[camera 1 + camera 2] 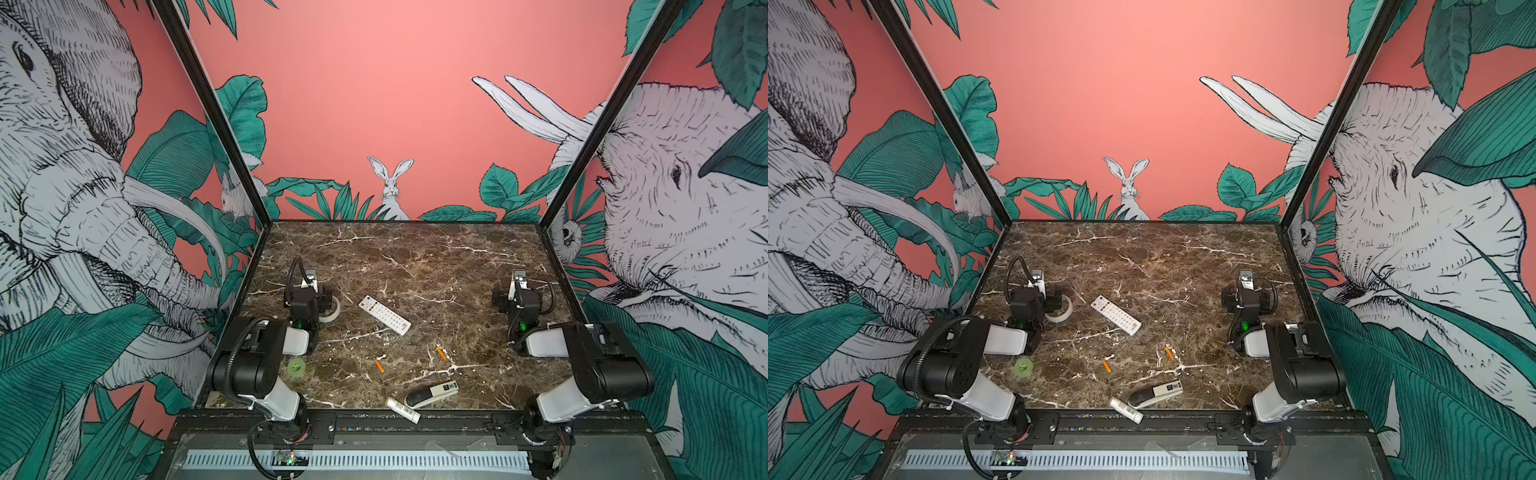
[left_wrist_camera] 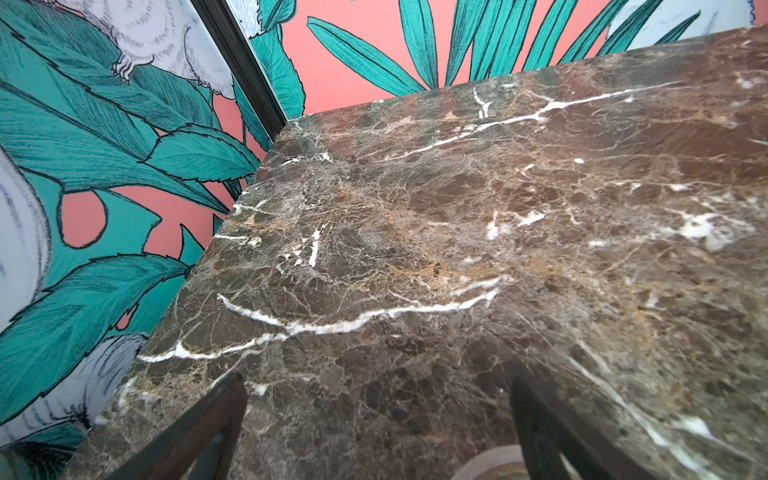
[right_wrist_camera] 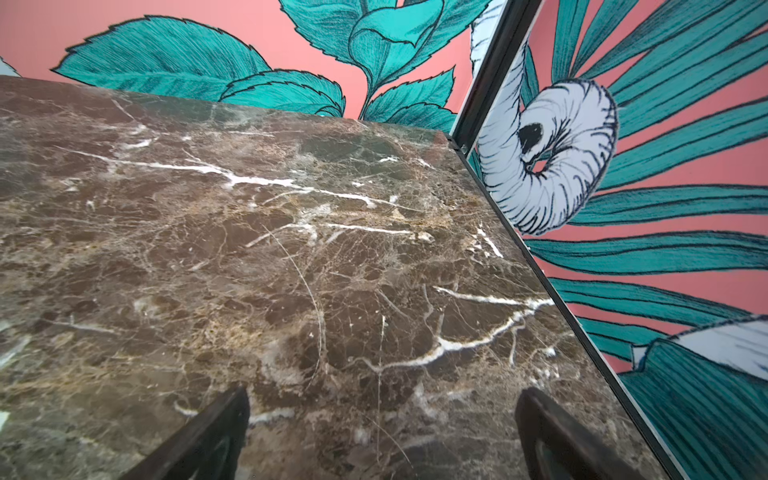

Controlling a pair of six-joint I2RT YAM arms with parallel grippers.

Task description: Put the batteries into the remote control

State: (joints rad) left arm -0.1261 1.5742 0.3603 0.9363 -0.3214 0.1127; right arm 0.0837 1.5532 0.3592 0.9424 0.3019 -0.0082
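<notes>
The remote control, long and white, lies buttons up and slanted at the middle of the marble table. The two orange batteries lie apart on the table nearer the front, seen in both top views. My left gripper hovers left of the remote, open and empty over bare marble. My right gripper stands open at the right side, also empty. Neither wrist view shows the remote or the batteries.
A pale tape roll sits right beside the left gripper, its rim showing in the left wrist view. A green roll, a stubby black-and-white device and a white labelled tube lie near the front edge. Patterned walls enclose three sides.
</notes>
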